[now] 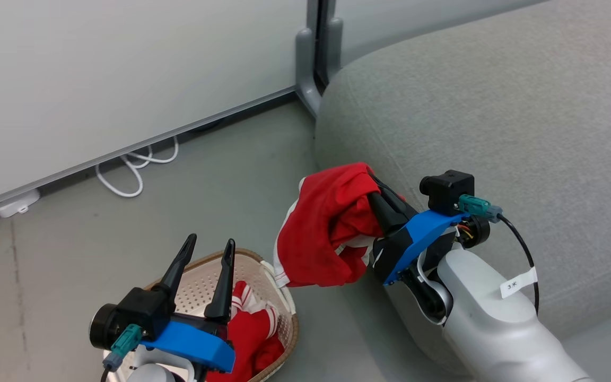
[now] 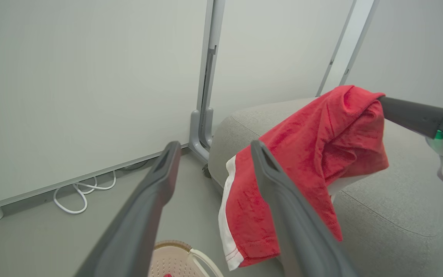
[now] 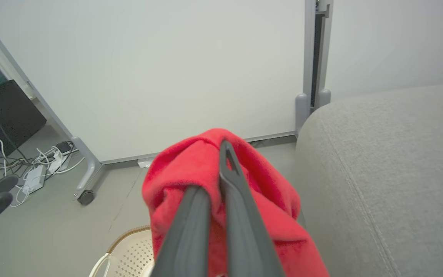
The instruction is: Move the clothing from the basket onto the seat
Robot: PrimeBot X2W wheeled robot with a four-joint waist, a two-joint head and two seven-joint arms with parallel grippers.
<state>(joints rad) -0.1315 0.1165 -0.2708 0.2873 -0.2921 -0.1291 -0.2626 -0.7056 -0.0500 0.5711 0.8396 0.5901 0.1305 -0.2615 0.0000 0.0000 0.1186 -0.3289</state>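
Your right gripper (image 1: 377, 188) has its two dark fingers pressed together on a bright red soft fabric garment (image 1: 321, 228), the cloth bunched over the fingertips. It hangs in a loose fold with a white-striped hem at the bottom. In the right wrist view the same gripper (image 3: 212, 169) is wrapped in the red cloth (image 3: 183, 165).

The held garment is in the air at the rounded front edge of the large light grey upholstered seat (image 1: 496, 106), above the floor between the seat and the basket. You cannot tell from these views whether the cloth touches the seat's side.

Your left gripper (image 1: 211, 240) has its fingers spread apart and points up over the cream-white perforated plastic basket with a brown woven-look rim (image 1: 263, 260). A second red garment with white stripes (image 1: 250, 331) lies crumpled inside the basket.

So you have two red garments, one held and one in the basket, plus one basket and one seat.

Around them, a looped white cable (image 1: 130, 170) lies on the grey floor at the foot of the white wall panel. A grey partition post (image 1: 308, 69) stands close to the seat's far corner.
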